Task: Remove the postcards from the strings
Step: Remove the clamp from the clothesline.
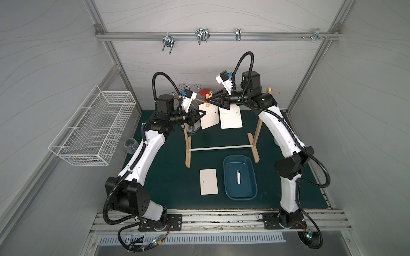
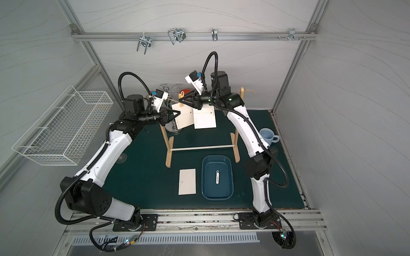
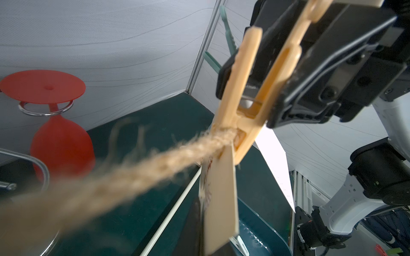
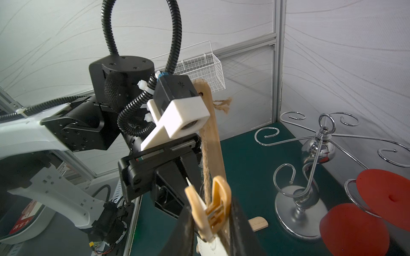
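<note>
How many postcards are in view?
3. Two hang on the string: the tilted postcard and the straight postcard beside it. The loose postcard lies on the mat by the blue tray.

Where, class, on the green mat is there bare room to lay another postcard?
Bare mat: between the flat postcard and left arm; between the blue tray and right arm. Crowded: at the twine, left gripper on a hanging postcard, right gripper on its peg.
</note>
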`<action>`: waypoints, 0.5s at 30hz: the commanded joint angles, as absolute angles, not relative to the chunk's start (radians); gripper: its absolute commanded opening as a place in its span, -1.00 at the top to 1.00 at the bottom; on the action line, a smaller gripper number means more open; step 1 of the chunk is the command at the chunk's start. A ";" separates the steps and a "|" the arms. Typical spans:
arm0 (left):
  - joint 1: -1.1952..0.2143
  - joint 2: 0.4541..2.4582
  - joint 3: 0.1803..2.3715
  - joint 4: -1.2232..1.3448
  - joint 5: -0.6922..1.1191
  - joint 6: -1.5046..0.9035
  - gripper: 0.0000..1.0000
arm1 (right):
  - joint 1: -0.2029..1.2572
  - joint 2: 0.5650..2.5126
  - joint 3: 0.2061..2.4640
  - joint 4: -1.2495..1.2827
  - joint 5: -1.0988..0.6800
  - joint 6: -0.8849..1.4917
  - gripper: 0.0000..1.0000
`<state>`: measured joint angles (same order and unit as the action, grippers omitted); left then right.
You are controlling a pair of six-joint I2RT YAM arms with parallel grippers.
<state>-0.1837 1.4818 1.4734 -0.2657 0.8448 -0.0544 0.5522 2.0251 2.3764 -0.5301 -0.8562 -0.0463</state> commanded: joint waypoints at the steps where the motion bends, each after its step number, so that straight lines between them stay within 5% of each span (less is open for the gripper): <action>1: -0.178 1.488 1.509 -0.238 0.835 -0.038 0.82 | 0.567 1.966 2.332 -0.493 -0.841 -0.036 1.00; 15: -0.178 1.483 1.492 -0.225 0.834 -0.052 0.83 | 0.567 1.859 2.195 -0.373 -0.752 -0.022 1.00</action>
<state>-0.1837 1.4818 1.4734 -0.2634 0.8448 -0.0559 0.5617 1.9110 2.2108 -0.4107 -0.7628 -0.0235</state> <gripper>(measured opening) 0.088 0.244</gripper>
